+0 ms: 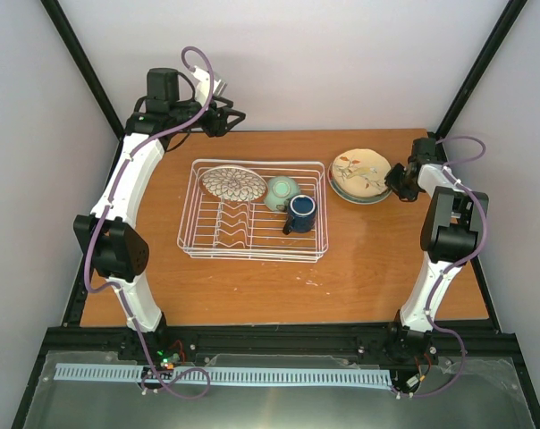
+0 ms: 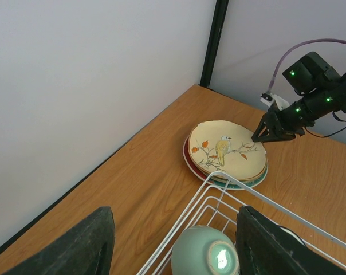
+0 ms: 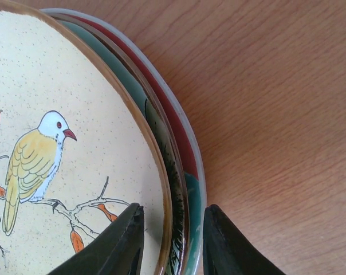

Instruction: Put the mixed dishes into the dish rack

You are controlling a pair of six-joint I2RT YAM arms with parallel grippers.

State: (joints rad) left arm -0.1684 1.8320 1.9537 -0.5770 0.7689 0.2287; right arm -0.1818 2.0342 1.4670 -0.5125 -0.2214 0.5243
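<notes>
The cream plate (image 1: 359,172) tops a stack (image 2: 191,159) on the tabletop (image 1: 252,295) at 2 o'clock of the rack (image 1: 252,256). The right fingers (image 3: 118,243) sit narrow astride its 3 o'clock rim; whether they pinch it I cannot tell. The rack holds a brown plate (image 1: 232,182) at 11, and a cup (image 1: 281,189) and mug (image 1: 300,213) at 3. The left fingers (image 2: 75,246) hang wide, empty.

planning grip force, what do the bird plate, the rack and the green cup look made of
Bird plate: likely glazed ceramic, speckled cream face, brown rim. Rack: probably white-coated metal wire, thin bent rods. Green cup: probably glazed ceramic, glossy with a bright highlight.
</notes>
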